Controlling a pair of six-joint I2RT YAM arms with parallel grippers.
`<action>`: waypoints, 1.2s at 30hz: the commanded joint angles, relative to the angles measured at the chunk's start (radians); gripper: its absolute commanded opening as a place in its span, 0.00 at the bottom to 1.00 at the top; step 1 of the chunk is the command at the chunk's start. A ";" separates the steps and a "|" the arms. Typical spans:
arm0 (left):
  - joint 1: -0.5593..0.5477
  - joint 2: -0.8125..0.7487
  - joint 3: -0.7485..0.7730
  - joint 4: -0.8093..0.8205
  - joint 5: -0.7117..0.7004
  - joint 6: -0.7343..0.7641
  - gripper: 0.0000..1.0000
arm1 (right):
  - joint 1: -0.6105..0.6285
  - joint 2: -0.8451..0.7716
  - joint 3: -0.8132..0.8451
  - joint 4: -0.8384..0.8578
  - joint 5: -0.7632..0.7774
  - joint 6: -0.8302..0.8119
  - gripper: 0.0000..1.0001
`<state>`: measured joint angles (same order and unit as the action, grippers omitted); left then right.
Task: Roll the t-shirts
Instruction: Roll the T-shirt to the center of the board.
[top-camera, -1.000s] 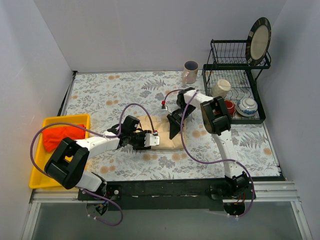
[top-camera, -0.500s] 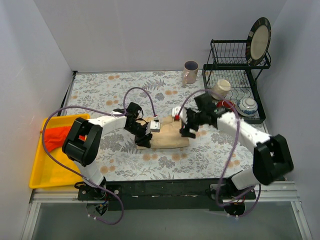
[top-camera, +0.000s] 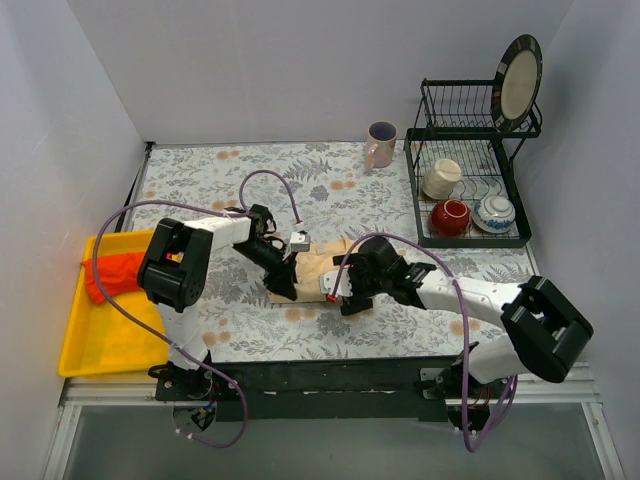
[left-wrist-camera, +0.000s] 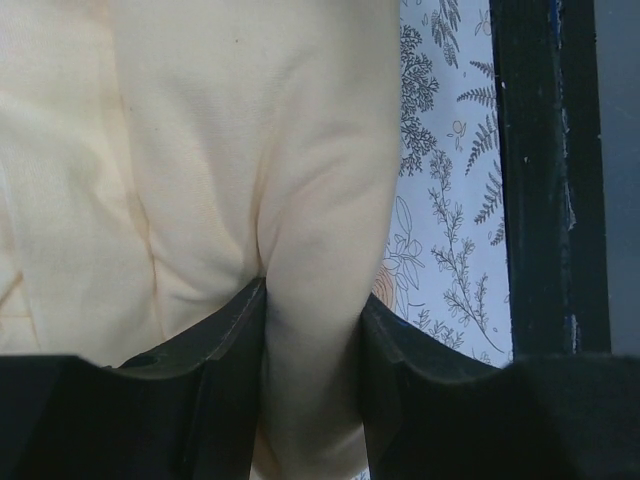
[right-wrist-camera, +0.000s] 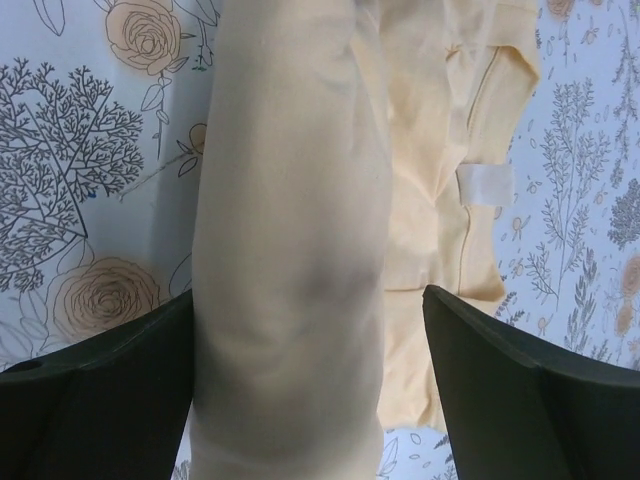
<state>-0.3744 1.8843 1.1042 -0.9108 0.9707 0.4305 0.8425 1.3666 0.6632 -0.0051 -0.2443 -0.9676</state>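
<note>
Pinching the t-shirt (left-wrist-camera: 200, 150), left claw (left-wrist-camera: 312, 310); right claw (right-wrist-camera: 310, 335) straddles it.

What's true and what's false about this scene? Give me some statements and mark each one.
1. The left gripper pinches a fold of the t-shirt. True.
2. The right gripper is clamped shut on the cloth. False: its jaws stand wide apart, either side of the rolled part.
3. The mug sits inside the dish rack. False: the mug stands on the table beside the rack.
4. A red cloth lies in the yellow tray. True.
</note>
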 joint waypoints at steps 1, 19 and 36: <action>0.014 0.061 -0.017 -0.120 -0.119 0.017 0.36 | 0.023 0.069 0.023 0.117 0.033 0.006 0.92; 0.065 0.038 0.022 -0.123 -0.090 -0.016 0.47 | 0.099 0.173 -0.059 0.238 0.122 -0.063 0.10; -0.123 -0.766 -0.670 0.844 -0.440 -0.227 0.98 | 0.069 0.149 0.003 0.087 0.028 0.099 0.01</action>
<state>-0.4850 1.1339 0.5011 -0.3073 0.6598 0.1928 0.9279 1.5101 0.6380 0.1783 -0.1829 -0.9375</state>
